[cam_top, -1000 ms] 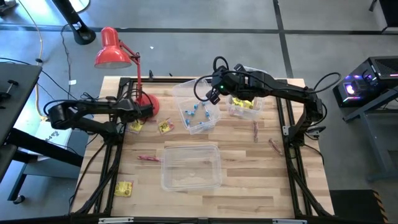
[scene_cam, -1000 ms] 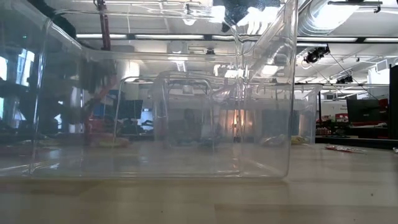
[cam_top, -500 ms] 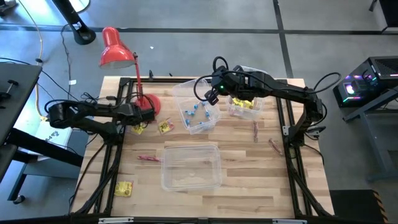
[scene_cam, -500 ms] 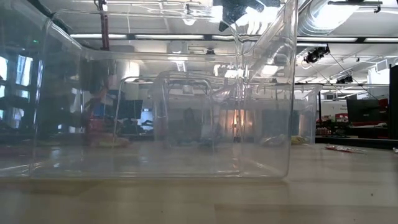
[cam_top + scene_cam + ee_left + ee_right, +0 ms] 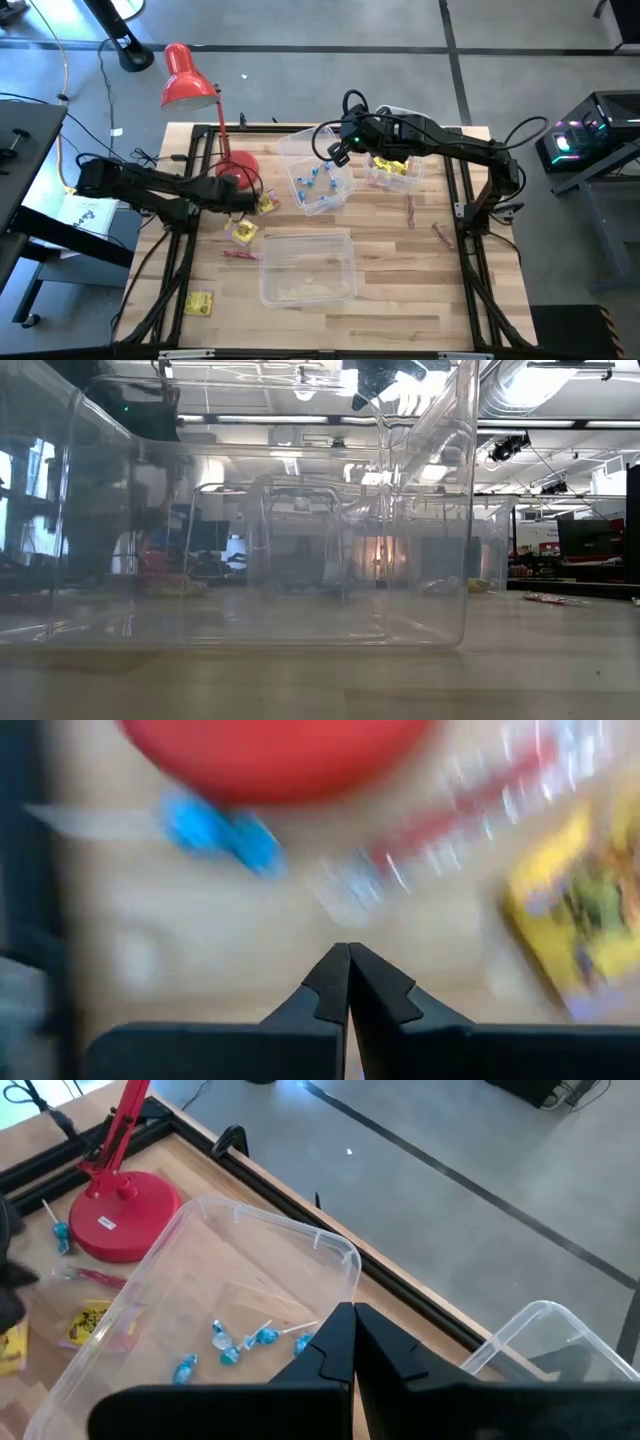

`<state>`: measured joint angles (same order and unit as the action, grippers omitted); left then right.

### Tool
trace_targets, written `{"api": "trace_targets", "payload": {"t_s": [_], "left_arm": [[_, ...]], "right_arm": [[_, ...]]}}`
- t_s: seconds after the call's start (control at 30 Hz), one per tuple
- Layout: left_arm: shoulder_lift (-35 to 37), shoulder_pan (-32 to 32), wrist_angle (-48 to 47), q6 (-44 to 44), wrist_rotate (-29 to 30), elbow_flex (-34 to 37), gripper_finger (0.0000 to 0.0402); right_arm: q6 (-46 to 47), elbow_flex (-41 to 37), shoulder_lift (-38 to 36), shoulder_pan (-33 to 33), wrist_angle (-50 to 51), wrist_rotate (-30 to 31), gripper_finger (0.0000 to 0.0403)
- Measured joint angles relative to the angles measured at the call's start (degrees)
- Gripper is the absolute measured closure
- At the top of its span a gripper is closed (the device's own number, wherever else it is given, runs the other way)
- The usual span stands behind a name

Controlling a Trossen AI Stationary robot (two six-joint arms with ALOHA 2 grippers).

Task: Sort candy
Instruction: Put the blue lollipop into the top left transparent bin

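- Wooden table point(image 5: 400, 290), pale butcher-block planks.
- Beside the left gripper point(image 5: 252, 201): red lamp base point(image 5: 238, 166), two yellow packets point(image 5: 265, 204).
- Below the right gripper point(image 5: 338, 153): clear bin point(image 5: 300, 148); further bins point(image 5: 306, 267) nearby.
- Red-pink sticks point(image 5: 410, 212): one by the left gripper, others well apart from both; another yellow packet point(image 5: 199, 303) too.

The left wrist view is smeared: a blue sweet point(image 5: 222, 828) and a yellow packet point(image 5: 580, 930) show only as blurs.
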<state>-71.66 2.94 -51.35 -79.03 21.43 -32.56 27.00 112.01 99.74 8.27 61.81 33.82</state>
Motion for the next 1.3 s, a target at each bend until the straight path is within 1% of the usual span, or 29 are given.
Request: {"api": "trace_targets", "payload": {"t_s": [0.13, 0.23, 0.27, 0.37, 0.47, 0.57, 0.67, 0.73, 0.87, 1.0, 1.17, 1.23, 1.3], "left_arm": [[1.66, 1.40, -6.99, 4.76, 7.31, -4.07, 0.0401], [1.59, 3.95, -10.14, 7.87, 12.71, -4.01, 0.0401], [1.33, 5.04, -10.20, 8.02, 13.34, -3.33, 0.0401], [0.47, 7.92, -8.33, 7.47, 12.76, -0.11, 0.0401], [0.28, 9.41, -6.35, 2.92, 13.59, 3.55, 0.0401], [0.13, 10.24, -0.99, 0.29, 15.32, 7.26, 0.0401], [0.07, 10.65, 5.93, 2.01, 15.14, 10.76, 0.0401], [0.14, 10.65, 8.82, 2.96, 15.58, 12.30, 0.0401], [0.17, 9.70, 9.34, 4.27, 12.20, 12.36, 0.0401], [0.62, 6.43, 7.37, 6.81, 5.94, 9.95, 0.0401], [1.41, 0.84, 6.86, 8.15, -4.94, 4.35, 0.0401], [2.26, -0.30, 3.25, 9.18, -1.58, 0.97, 0.0401], [3.34, 0.07, -1.84, 7.98, 5.42, -1.95, 0.0401]], "right_arm": [[0.23, 0.00, 0.00, 0.00, -0.39, 0.00, 0.0403], [1.58, 0.00, 0.22, 0.00, -0.45, 0.02, 0.0403], [1.66, -0.02, 0.33, 0.00, -0.45, -0.02, 0.0403], [1.74, -0.02, 0.89, 0.00, -0.48, -0.02, 0.0403], [3.26, -0.44, 1.52, -0.07, -0.67, -0.37, 0.0403], [3.65, -0.44, 2.38, -0.07, -0.64, -1.65, 0.0403], [3.85, -0.44, 3.05, -0.07, -1.13, -2.76, 0.0403], [4.09, -0.44, 3.16, -0.21, -1.17, -3.10, 0.0403], [4.11, -0.44, 3.33, -0.80, -1.47, -3.53, 0.0403], [4.11, -0.44, 3.34, -1.71, -1.44, -3.91, 0.0403], [4.11, -0.44, 3.34, -2.36, -1.43, -3.91, 0.0403], [4.14, -0.44, 3.34, -2.34, -1.49, -3.91, 0.0403], [4.11, -0.44, 3.39, -2.34, -1.74, -3.91, 0.0403]]}}
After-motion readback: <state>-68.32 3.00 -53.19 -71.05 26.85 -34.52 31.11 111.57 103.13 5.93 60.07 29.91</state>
